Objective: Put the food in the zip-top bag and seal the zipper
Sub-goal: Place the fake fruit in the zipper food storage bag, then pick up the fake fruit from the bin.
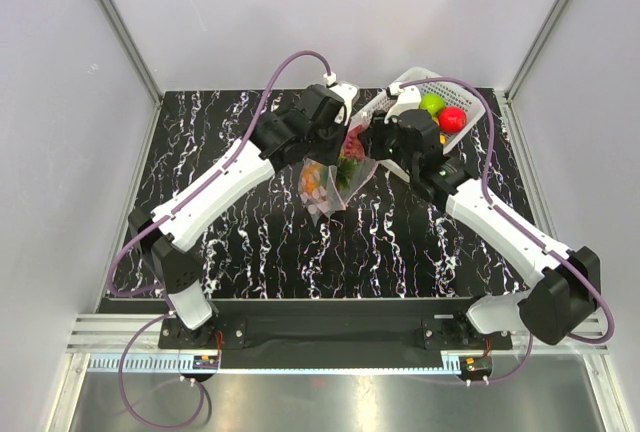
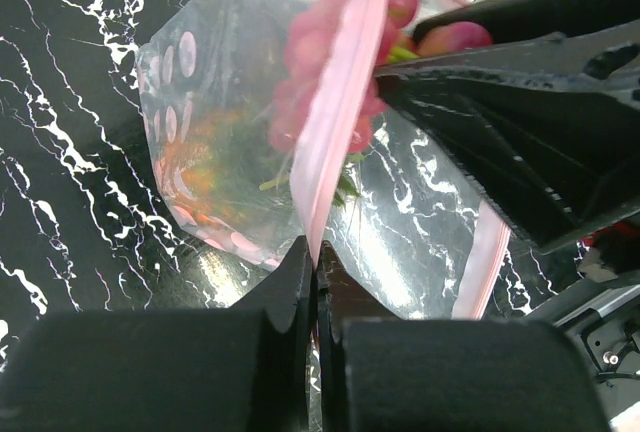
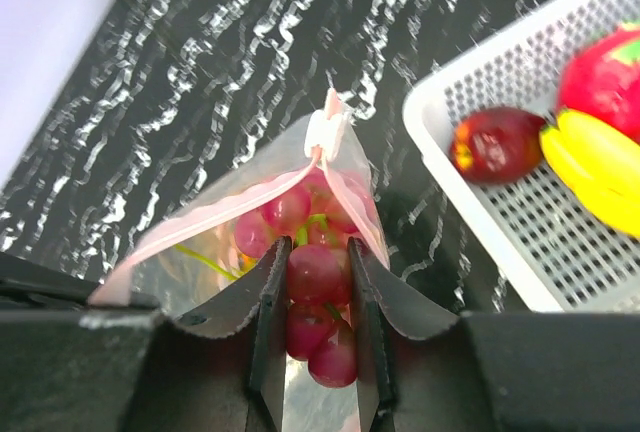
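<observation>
Grapes [image 3: 315, 274] at the mouth of the bag [image 2: 200, 102].
We see the left tool [image 2: 315, 282] pinched together on the pink zipper [image 2: 335, 122]. The right tool [image 3: 312, 250] is clamped on the bunch, and the pineapple [image 2: 200, 167] is already inside, near the basket [image 3: 560, 252].

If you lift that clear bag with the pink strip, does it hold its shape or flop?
Probably floppy: the zip-top bag is crinkled where the left gripper pinches its edge. Likely end-heavy, since the pineapple sits at its closed end. Its glossy film may slip.

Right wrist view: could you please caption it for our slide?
Right gripper holds red grapes at the open zip-top bag, basket alongside.
</observation>
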### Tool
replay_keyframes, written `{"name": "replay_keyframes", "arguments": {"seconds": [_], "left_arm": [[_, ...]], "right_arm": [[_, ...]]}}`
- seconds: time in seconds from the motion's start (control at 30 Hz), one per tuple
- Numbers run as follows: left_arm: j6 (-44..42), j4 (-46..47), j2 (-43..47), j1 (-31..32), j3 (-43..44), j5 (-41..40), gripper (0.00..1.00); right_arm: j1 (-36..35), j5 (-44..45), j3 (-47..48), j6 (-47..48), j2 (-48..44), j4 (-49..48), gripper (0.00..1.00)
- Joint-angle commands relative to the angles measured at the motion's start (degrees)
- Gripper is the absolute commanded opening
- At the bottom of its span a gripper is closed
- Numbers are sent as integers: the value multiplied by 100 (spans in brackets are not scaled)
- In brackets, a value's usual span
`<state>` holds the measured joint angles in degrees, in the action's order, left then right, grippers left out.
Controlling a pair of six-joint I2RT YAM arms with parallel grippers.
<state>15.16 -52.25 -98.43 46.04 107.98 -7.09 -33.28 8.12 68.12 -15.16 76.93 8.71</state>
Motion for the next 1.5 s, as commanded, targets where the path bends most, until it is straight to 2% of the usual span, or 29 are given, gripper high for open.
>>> {"name": "replay_keyframes", "arguments": {"seconds": [0.0,0.17,0.23,0.33,0.43,0.5,0.53,0.73,0.83,0.93,1.03,1.07,1.1,1.13,1.23,1.37,1.47], "left_arm": [[-101,101,79,-60,302,156,0],[-83,153,122,-113,259,199,0],[-74,189,175,-139,223,226,0],[-74,215,254,-183,127,226,0],[-92,233,307,-236,21,226,0],[-101,241,333,-297,-23,235,0],[-101,224,342,-324,-32,243,0],[-127,224,421,-456,-93,261,0],[-127,259,474,-552,-181,261,0],[-136,294,562,-614,-295,244,0],[-118,364,606,-623,-418,278,0],[-110,365,615,-623,-453,287,0],[-101,382,623,-623,-480,296,0],[-101,400,632,-623,-541,314,0],[-92,417,667,-631,-664,349,0],[-145,347,746,-649,-858,296,0],[-153,347,825,-684,-1024,305,0]], "right_arm": [[-47,-223,-88,118,50,-1099,19],[-56,-644,210,31,533,-1354,21],[-56,-794,377,-30,946,-1153,29],[-56,-1023,396,-144,1237,-1081,48],[-56,-997,115,-207,1053,-1134,70],[-65,-988,-26,-233,737,-1100,75],[-56,-996,-44,-225,623,-1047,82],[-56,-1076,44,-198,-308,-362,82],[-56,-848,96,-207,-722,-46,76],[-30,-216,491,-119,-750,630,70],[277,242,1490,-119,-250,1649,69],[487,138,1633,-154,22,1817,69],[715,-367,1739,-276,137,1975,69],[1213,-581,1810,-329,269,1968,69],[1796,-663,2327,-278,1006,2248,69],[2271,-715,3373,-180,2349,2688,73],[2527,-715,3971,-189,2992,2917,76]]}}
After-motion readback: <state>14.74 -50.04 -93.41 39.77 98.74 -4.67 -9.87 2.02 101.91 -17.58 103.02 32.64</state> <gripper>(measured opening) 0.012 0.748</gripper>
